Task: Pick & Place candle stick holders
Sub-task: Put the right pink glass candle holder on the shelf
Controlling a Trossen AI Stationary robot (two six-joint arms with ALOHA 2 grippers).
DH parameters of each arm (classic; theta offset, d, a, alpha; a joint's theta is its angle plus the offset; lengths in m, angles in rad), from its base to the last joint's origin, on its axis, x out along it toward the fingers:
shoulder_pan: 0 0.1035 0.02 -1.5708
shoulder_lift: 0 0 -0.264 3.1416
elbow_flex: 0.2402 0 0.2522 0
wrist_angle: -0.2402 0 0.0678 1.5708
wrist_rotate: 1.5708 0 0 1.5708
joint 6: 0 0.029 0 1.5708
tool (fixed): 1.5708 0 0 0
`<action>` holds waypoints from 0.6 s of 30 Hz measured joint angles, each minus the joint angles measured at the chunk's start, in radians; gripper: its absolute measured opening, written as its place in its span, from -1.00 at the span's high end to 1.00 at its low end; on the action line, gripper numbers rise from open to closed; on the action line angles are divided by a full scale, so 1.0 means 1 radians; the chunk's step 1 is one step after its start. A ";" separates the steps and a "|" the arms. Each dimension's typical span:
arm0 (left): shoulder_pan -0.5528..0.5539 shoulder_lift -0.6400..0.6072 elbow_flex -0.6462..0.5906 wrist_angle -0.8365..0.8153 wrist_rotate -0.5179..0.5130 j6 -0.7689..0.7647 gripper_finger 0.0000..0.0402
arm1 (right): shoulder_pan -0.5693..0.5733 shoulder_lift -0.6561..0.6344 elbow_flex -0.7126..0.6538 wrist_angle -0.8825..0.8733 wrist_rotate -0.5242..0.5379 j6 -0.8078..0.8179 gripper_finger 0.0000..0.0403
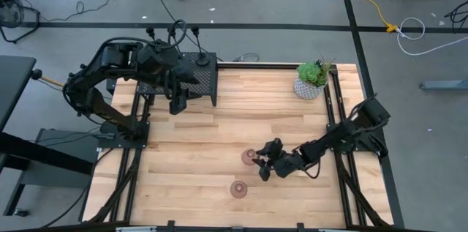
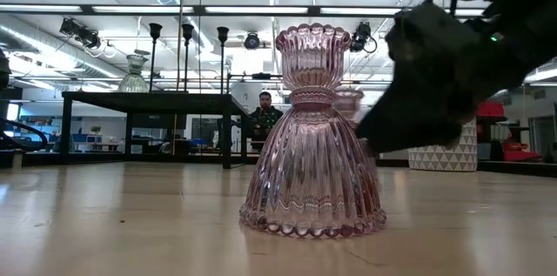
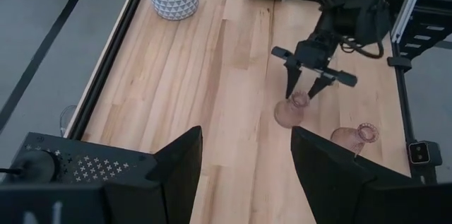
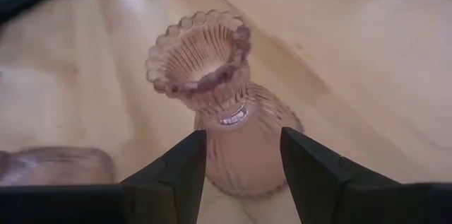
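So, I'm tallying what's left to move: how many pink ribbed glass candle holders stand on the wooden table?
2. One pink ribbed glass holder stands right at the right gripper; the other pink holder stands alone nearer the front edge. Others may be hidden.

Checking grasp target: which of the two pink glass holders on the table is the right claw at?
The pink ribbed glass candle holder farther from the table's front edge; the open right claw is right beside it. The other pink holder stands alone, nearer the front.

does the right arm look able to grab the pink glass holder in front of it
Probably yes. The right hand is open and lined up just short of the pink glass holder, which stands upright on bare wood with nothing between them.
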 joint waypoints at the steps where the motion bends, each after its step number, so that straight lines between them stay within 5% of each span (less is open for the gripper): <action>1: 0.000 0.000 0.000 0.000 0.000 0.008 -0.10 | -0.005 0.009 0.000 0.034 -0.018 -0.006 0.11; 8: 0.000 0.000 0.000 0.000 -0.012 0.019 -0.10 | -0.033 0.020 0.001 0.116 -0.140 -0.019 0.01; 18: 0.000 0.000 0.000 -0.001 -0.016 0.020 -0.10 | -0.058 0.020 0.002 0.210 -0.121 -0.100 -0.22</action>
